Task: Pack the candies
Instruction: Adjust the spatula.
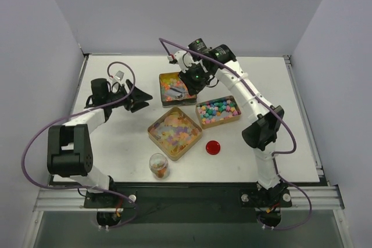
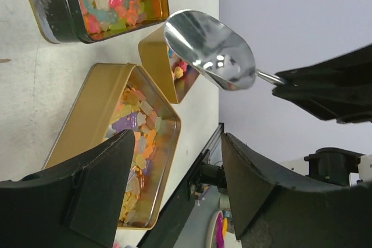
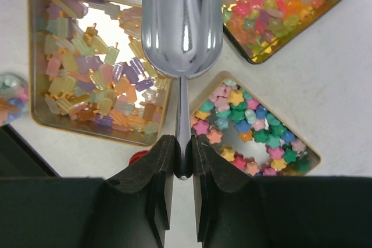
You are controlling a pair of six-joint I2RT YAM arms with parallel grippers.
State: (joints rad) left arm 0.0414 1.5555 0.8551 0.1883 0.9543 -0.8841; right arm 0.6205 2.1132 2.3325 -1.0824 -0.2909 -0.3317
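Right pincer (image 3: 183, 156) with scoop (image 3: 182, 21), above candies (image 3: 256, 123)

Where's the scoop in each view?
Top external: scoop just above centre.
Left wrist: upper middle, bowl facing the camera.
Right wrist: top centre, handle in the right pincer.
Shared landmark: pastel tin.

Pastel multicoloured candies (image 3: 232, 111), gold tins (image 2: 93, 114), shiny silver scoop (image 3: 182, 21).
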